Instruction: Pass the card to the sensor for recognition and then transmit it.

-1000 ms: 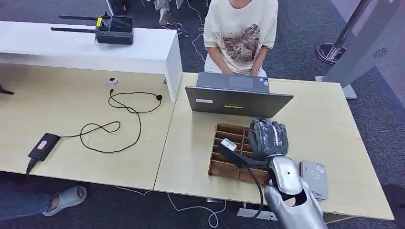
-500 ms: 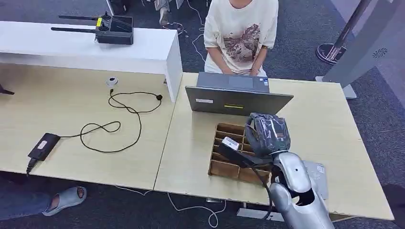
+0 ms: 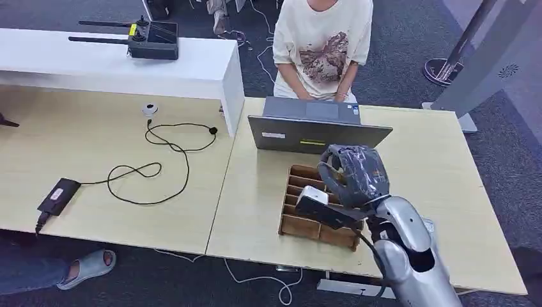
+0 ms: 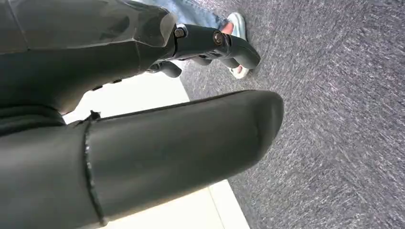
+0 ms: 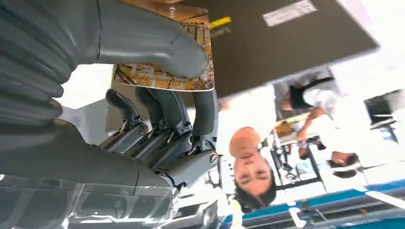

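Right hand (image 3: 353,174) clamped on card (image 5: 165,71), thumb hiding its middle; left hand (image 4: 143,143) empty, fingers visible.

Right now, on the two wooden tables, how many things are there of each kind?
Laptop: 1
Wooden divided tray: 1
Card reader, partly hidden by the arm: 1
Black power adapter with its cable: 1
Small round white object: 1
Total: 5
The card is not counted; the right hand holds it above the tray.

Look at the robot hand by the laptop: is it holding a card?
Yes, the right robot hand pinches a yellow patterned card between its thumb and fingers.
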